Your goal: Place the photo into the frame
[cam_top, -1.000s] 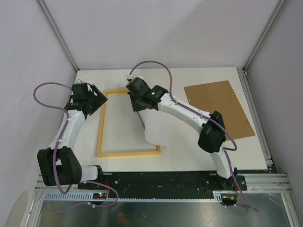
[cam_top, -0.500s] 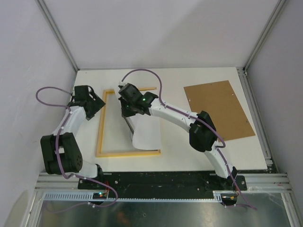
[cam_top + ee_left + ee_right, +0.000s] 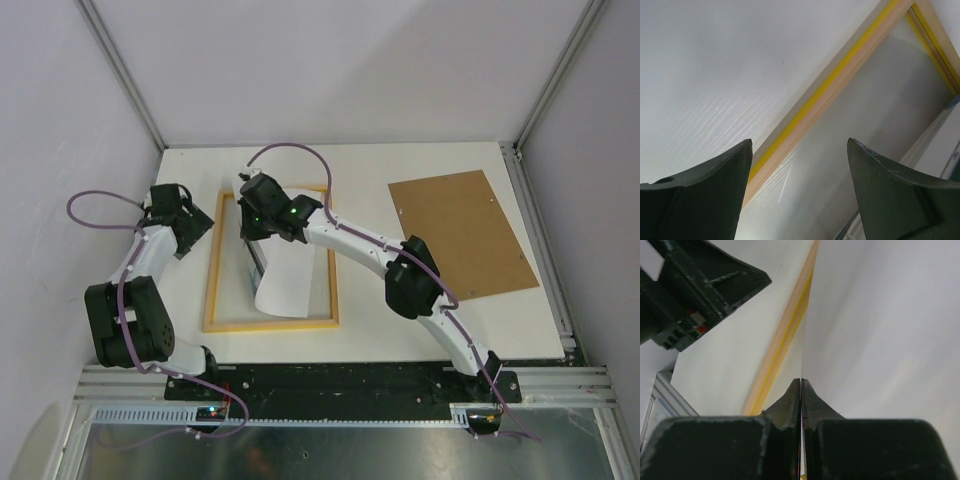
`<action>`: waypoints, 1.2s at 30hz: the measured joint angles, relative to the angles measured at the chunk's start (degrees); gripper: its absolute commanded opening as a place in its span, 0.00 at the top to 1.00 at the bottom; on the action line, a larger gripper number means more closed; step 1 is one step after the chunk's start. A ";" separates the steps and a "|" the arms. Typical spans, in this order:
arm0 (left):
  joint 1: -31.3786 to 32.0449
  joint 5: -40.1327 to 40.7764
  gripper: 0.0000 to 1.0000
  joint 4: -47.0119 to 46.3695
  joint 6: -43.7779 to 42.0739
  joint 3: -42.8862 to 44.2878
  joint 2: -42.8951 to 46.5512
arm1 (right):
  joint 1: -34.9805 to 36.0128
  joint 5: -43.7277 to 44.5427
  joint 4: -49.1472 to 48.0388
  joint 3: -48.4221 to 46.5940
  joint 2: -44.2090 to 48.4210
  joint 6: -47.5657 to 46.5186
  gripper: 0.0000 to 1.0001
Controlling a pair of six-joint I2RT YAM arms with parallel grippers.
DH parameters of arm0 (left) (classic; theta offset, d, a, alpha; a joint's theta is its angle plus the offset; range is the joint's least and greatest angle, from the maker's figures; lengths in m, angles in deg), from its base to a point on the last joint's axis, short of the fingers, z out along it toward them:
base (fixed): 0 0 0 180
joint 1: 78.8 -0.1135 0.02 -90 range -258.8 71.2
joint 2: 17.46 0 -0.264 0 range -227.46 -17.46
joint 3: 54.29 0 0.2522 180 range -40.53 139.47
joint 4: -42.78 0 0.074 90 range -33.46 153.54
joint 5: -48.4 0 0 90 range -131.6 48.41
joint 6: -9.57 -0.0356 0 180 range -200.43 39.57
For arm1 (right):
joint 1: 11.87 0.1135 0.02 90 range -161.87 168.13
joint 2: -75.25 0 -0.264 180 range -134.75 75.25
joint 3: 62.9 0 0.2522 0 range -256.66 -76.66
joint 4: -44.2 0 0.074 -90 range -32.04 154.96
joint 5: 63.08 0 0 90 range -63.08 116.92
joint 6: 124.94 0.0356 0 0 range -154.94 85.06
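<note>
- Top view: my right claw (image 3: 256, 222), left of centre, is pinched shut on the left edge of the photo (image 3: 285, 287); the photo, pale back up, reaches down the view within the opening of the frame (image 3: 214, 270), which lies on the table (image 3: 380, 170); my left claw (image 3: 188, 228) hovers at far left, beside the frame's left rail; a brown board (image 3: 462, 232) lies at right.
- Left wrist: my fingers gape wide, holding nothing; a yellow rail runs diagonally beyond them.
- Right wrist: my jaws meet at bottom centre, the sheet's thin edge clamped between them.
</note>
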 measured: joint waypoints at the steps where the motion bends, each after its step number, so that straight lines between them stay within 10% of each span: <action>1: -0.02 0.02 0.19 0.00 -0.02 0.00 0.00 | 0.00 0.46 0.24 -0.35 -0.55 0.07 0.97; 25: -0.46 -0.09 0.18 -0.28 -0.02 0.00 -2.58 | 2.51 5.42 11.65 -4.83 -2.84 -5.07 0.81; 36: -0.59 0.00 0.17 -0.33 -0.04 0.00 -4.46 | 4.63 4.83 9.27 4.35 -1.22 -7.93 0.34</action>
